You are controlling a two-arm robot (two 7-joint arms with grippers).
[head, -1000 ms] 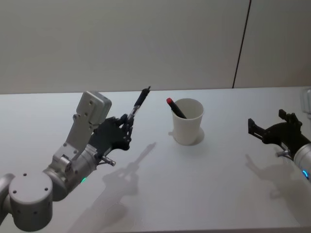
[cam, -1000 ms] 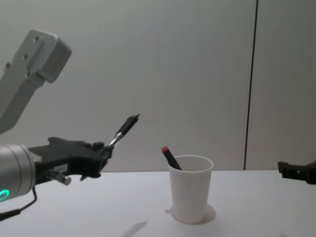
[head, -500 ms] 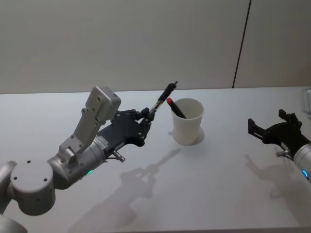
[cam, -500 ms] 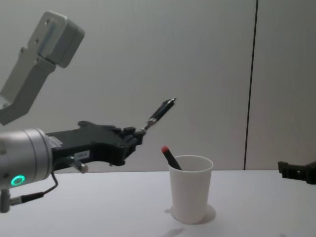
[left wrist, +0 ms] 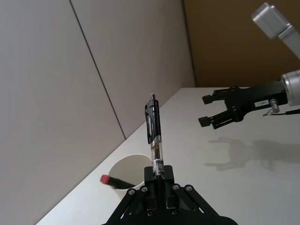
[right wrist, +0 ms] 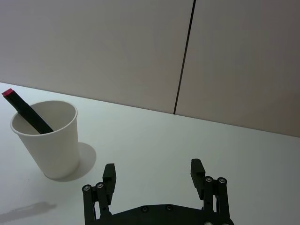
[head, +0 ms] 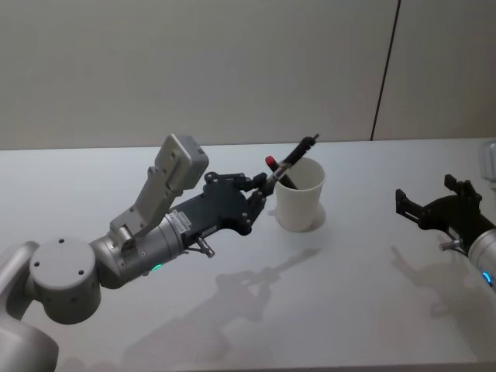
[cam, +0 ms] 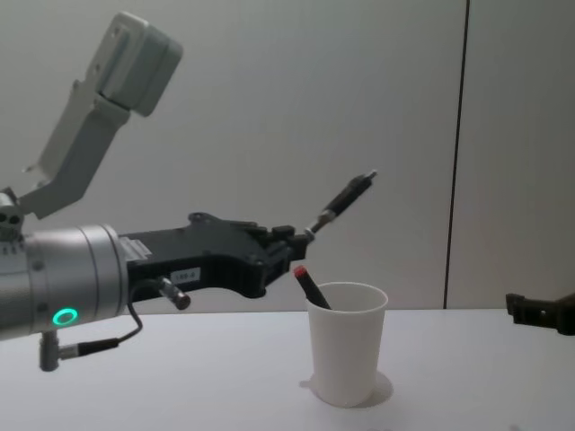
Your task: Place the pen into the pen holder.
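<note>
While my left gripper (head: 262,186) is clamped tight on its lower end, the pen (head: 293,157) sticks out past my fingertips at a slant, up and away from me. It is black with a see-through part near my grip. Its far end hangs in the air over the pen holder (head: 301,198), not inside it and not touching it.

The pen holder is a white paper cup. It stands just in front of my left fingertips and a bit lower, so my gripper is beside its rim and above it. It sits on the white table (head: 349,294).

Inside the cup leans another pen (head: 283,177), dark with a red end. That red end pokes over the rim on the side nearest my left gripper, very close to my fingertips. I cannot tell if they touch.

My right gripper (head: 425,191) is well apart from the cup, off to the far side of it. Its fingers are spread wide and hold nothing. It hangs low over the table.
</note>
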